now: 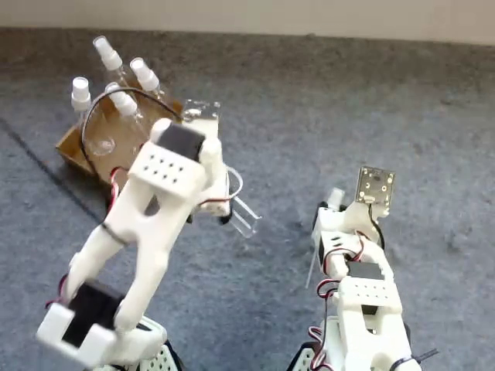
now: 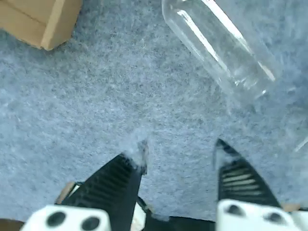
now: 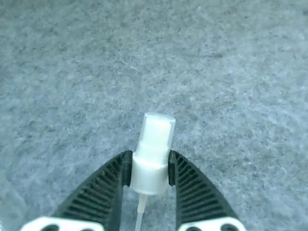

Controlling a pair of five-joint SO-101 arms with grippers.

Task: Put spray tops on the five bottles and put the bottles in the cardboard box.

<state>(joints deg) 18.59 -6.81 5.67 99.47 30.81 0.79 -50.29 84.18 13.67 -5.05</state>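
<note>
- On the grey carpet [image 1: 348, 93], at its far left, the cardboard box [image 1: 71, 145] is sitting with four capped bottles [image 1: 124, 104] inside, their white spray heads leaning up and out towards the far edge.
- Between the two arms, the fifth bottle [image 1: 244, 215] is lying on its side on the carpet, near the box but outside it, its long axis running on a slant across the floor.
- From the left wrist view this clear bottle [image 2: 219, 45] is showing its closed base end nearer the gripper, while its other end is running out of frame, so its neck cannot be seen.
- The left gripper [image 2: 179, 156] is hovering low over the carpet with its jaws spread wide and nothing between them; the bottle is lying just beyond the fingertips, apart from them.
- The right gripper [image 3: 150, 166] is clamping the spray top [image 3: 154, 144] by its collar, one finger on either side.
- The spray top is pointing its head away from the wrist, in line with the fingers, and its thin dip tube [image 3: 140, 211] is trailing back between them.
- Seen from above, the spray top [image 1: 334, 197] is sitting at the right arm's tip, well apart from the box.
</note>
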